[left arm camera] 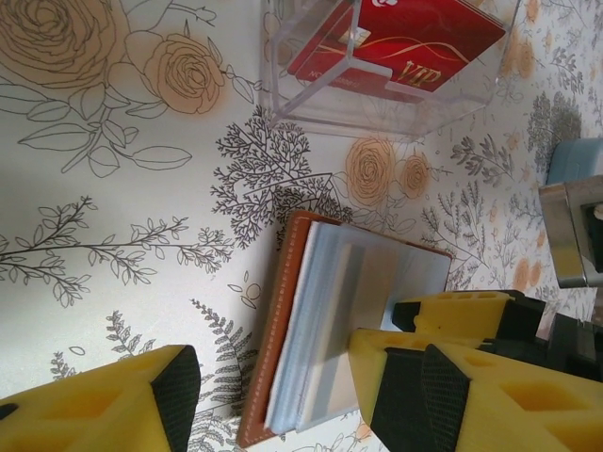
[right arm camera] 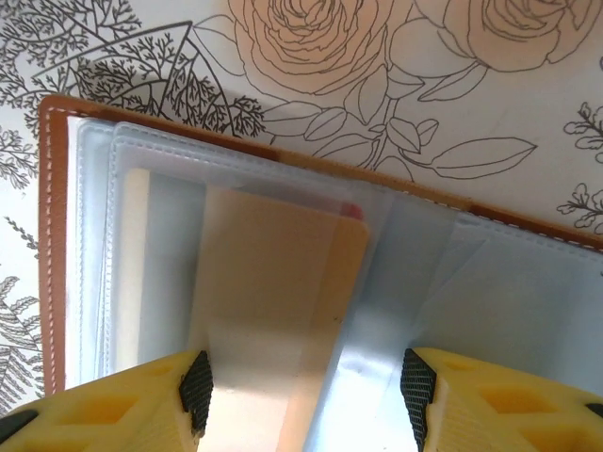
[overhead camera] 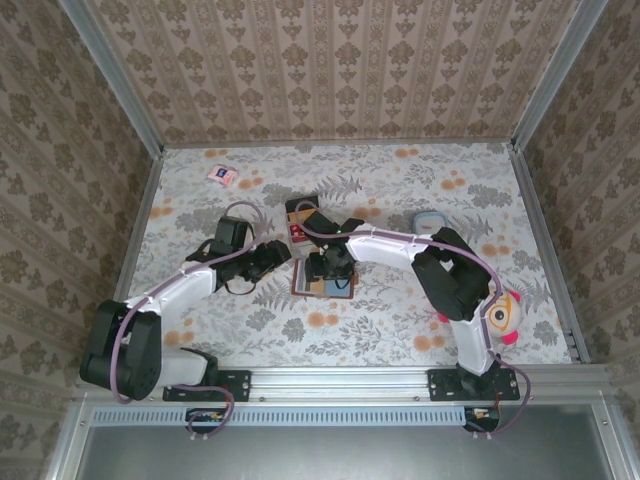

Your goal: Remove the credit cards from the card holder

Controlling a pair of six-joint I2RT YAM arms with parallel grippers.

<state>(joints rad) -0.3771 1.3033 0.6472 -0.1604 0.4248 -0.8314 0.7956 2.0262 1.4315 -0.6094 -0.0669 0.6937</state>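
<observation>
You are hovering the open, empty right tool (right arm camera: 306, 386) and left tool (left arm camera: 278, 377) at the card holder (right arm camera: 57, 235), mid-frame, a credit card (right arm camera: 273, 282) still sitting sleeved.

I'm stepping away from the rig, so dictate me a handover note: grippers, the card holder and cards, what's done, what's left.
Left gripper open, raised just to the left of the card holder.
Right gripper open over its clear sleeves, holding nothing.
The holder lies open; a tan card sits in a sleeve.
Done: holder opened; a red card lies in the clear box.
Left: pull the tan card and any others out.
</observation>
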